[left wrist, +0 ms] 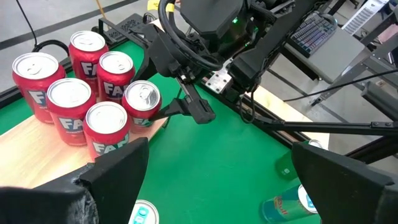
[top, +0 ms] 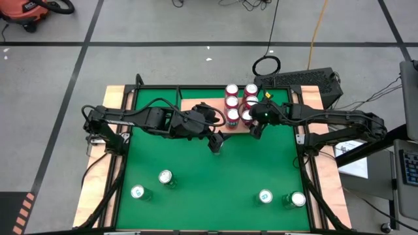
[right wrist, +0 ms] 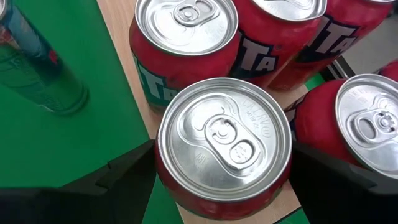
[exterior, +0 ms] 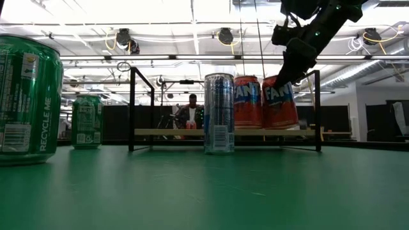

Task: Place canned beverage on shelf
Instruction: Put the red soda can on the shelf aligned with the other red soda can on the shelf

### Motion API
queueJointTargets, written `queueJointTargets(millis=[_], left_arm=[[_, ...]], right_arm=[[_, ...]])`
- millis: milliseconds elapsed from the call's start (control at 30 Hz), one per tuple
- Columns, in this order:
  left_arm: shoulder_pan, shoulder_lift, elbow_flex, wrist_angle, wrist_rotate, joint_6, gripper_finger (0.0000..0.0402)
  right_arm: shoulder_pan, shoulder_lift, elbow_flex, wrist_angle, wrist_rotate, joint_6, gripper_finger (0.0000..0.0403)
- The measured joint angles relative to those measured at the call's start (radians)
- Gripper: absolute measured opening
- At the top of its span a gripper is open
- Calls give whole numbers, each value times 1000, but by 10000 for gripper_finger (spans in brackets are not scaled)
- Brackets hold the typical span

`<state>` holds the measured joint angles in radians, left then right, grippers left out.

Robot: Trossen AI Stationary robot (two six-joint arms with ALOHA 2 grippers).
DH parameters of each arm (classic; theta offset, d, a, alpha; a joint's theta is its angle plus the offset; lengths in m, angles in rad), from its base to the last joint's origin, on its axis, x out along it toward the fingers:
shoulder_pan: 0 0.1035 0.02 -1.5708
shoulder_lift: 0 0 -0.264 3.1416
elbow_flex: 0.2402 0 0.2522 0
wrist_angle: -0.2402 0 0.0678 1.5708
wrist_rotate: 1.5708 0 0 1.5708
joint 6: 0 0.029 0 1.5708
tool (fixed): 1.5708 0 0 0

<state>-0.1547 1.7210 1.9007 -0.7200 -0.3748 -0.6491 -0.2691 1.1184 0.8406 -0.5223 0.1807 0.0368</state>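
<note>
Right gripper (top: pixel 249 116) is down over the front corner of the shelf (top: pixel 196 105), fingers spread wide with one red can (right wrist: pixel 224 146) sitting straight between them. In its wrist view a finger stands on each side of that can's rim, but I honestly can't tell if they're touching it or just flanking it. That can sits on the board's front edge, with the other red cans (top: pixel 232 91) packed right behind and beside it, all upright on the wood.

Left gripper (top: pixel 216 142) hangs open out over the green mat (top: pixel 209 189), just in front of the shelf. A slim blue can (exterior: pixel 219 113) stands upright right below it, on the mat, not on the board.

Green cans (top: pixel 166 177) are way off toward the near side of the table, well apart from both grippers, two on each side. In the low view a person (exterior: pixel 192 112) shows in the room behind the shelf.
</note>
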Motion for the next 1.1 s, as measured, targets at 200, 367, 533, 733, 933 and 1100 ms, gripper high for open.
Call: queueJointTargets(millis=[200,367,533,733,933,1100], left_arm=[[0,0,0,0,0,0,396],[0,0,0,0,0,0,396],[0,0,0,0,0,1,396],[0,0,0,0,-5,1,396],[0,0,0,0,-6,1,396],[0,0,0,0,-6,1,396]], right_arm=[[0,-1,0,-1,0,-14,318],[0,-1,0,-1,0,-13,318],[0,-1,1,-1,4,-9,342],[0,-1,2,-3,32,-16,367],[0,-1,2,-6,33,-23,368],[1,-2,22,-31,56,-20,368]])
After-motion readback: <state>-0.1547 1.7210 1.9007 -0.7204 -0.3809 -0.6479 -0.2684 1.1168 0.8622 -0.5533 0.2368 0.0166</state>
